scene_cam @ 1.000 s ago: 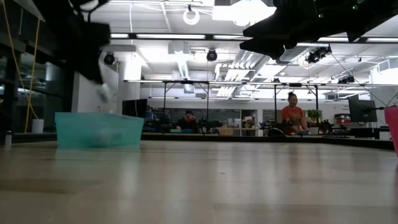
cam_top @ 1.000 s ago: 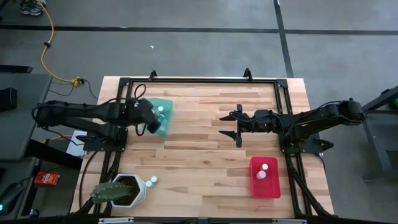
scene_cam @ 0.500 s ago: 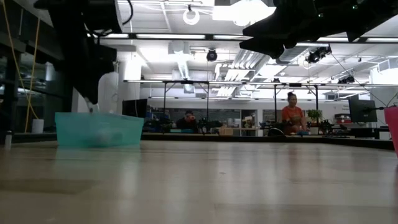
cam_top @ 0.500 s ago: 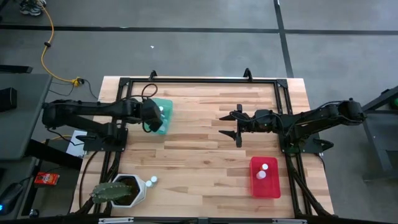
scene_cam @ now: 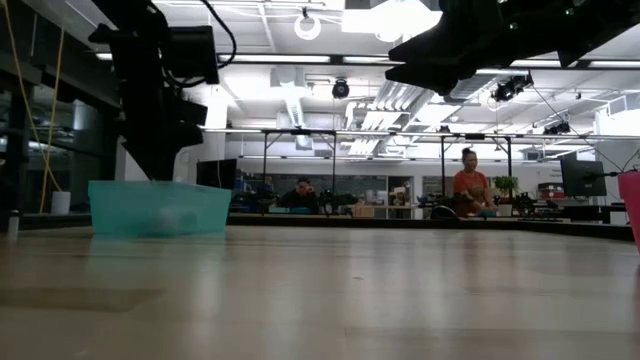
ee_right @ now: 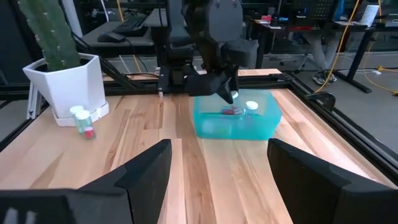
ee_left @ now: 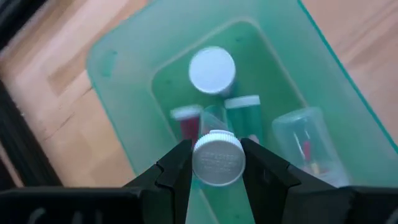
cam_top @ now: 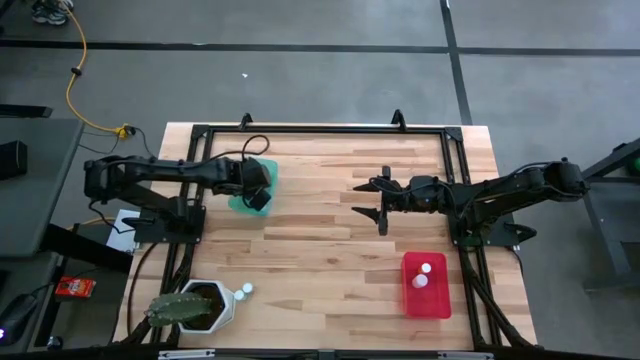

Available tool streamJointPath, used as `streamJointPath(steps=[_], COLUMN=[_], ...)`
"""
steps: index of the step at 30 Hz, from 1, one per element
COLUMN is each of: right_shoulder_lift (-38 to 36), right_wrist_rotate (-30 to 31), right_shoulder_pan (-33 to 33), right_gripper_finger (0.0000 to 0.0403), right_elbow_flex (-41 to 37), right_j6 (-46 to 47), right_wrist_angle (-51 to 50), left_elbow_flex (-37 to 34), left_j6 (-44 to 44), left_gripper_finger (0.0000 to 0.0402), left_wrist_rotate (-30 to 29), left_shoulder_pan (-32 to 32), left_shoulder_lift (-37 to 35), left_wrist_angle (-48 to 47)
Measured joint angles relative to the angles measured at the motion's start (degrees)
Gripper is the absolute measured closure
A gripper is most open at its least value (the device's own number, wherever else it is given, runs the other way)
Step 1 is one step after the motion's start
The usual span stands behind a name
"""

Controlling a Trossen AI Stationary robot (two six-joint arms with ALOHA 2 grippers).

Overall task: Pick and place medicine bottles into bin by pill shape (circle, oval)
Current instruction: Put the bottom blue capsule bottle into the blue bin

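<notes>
Left gripper [ee_left: 217, 163]: its two fingers are pinching a medicine bottle [ee_left: 217, 158] by the sides, just under the white cap. The held bottle is hanging directly over the teal bin [ee_left: 118, 68], not yet released. Its cap is facing back toward the wrist and its long axis is running away from the wrist, down into the bin, so it is judged to be roughly upright.

Just beyond the fingertips, inside the teal bin, several bottles are already lying. One is standing cap-up [ee_left: 212, 70]; one with a green-tinted body [ee_left: 244, 112] and one showing red [ee_left: 186, 121] are lying beside it, and a clear one [ee_left: 305, 140] is lying tilted toward the bin wall.

Farther off, two bottles are sitting in the red bin [cam_top: 425, 286], caps up, well apart from the left gripper. The right gripper [cam_top: 368, 201] is waiting above mid-table with fingers spread wide, holding nothing.

Nearer to the working hand than the red bin, at least one bottle [cam_top: 244, 291] is waiting beside the cactus pot [cam_top: 205, 305], unsorted.

Judgement: sorting is well advanced; one drop is in hand and the bottles by the pot remain.
</notes>
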Motion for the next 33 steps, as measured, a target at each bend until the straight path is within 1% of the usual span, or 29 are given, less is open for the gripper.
streamJointPath(steps=[7,20,25,33], right_shoulder_lift=[0.0,0.0,0.0,0.0], right_wrist_rotate=[0.0,0.0,0.0,-0.1], right_shoulder_pan=[0.0,0.0,0.0,0.0], right_gripper_finger=[0.0143,0.0143,0.0143,0.0143], right_elbow_flex=[0.0,0.0,0.0,0.0], right_j6=[0.0,0.1,0.2,0.1], right_wrist_angle=[0.0,0.0,0.0,0.0], left_elbow_flex=[0.0,0.0,0.0,0.0], left_j6=[1.3,1.4,2.3,2.4], left_gripper_finger=[0.0291,0.0288,0.0274,0.0238], left_wrist_rotate=[1.1,0.6,0.5,-0.2], left_shoulder_pan=[0.2,0.3,0.3,0.3], left_shoulder_lift=[2.5,2.5,2.5,2.5], left_wrist_angle=[0.9,0.9,0.9,0.9])
